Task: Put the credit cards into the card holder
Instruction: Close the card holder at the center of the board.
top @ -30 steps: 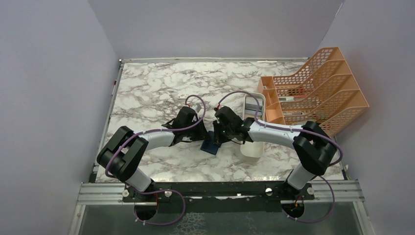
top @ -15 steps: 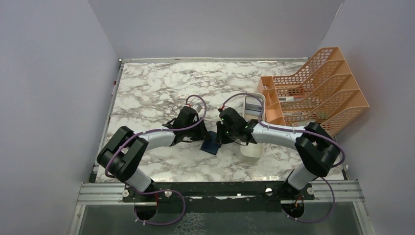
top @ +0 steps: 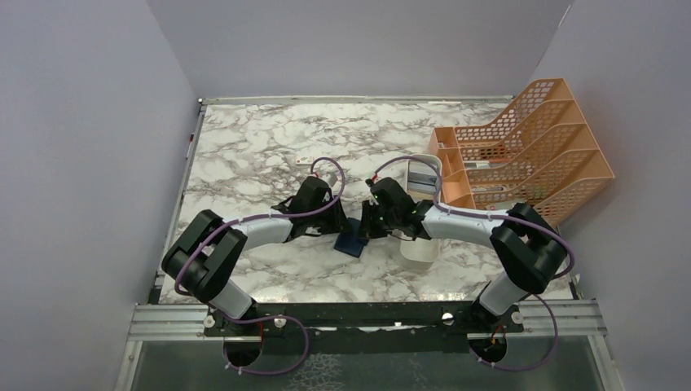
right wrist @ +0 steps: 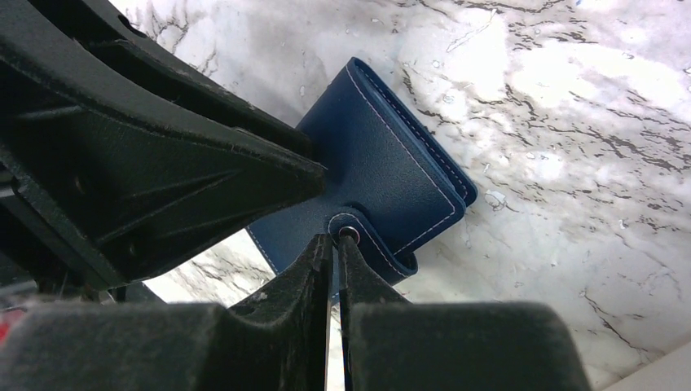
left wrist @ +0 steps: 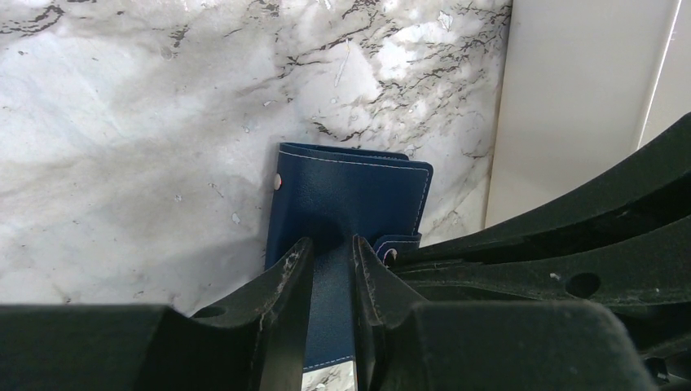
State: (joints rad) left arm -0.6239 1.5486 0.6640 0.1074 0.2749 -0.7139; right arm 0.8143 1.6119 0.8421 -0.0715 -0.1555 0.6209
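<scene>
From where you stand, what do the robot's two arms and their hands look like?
Both the left arm and right arm have white tubular links between bulky black joints, each trailed by a looping purple cable. The left hand and right hand each have two black, scuffed, tapering fingers.

Marble-patterned table (top: 244, 163); plain lilac walls (top: 367, 49) on three sides

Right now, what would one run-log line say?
card holder: closed, flat on table | left gripper: slightly open, pressing its cover | right gripper: pinching snap tab | cards: none visible
</scene>
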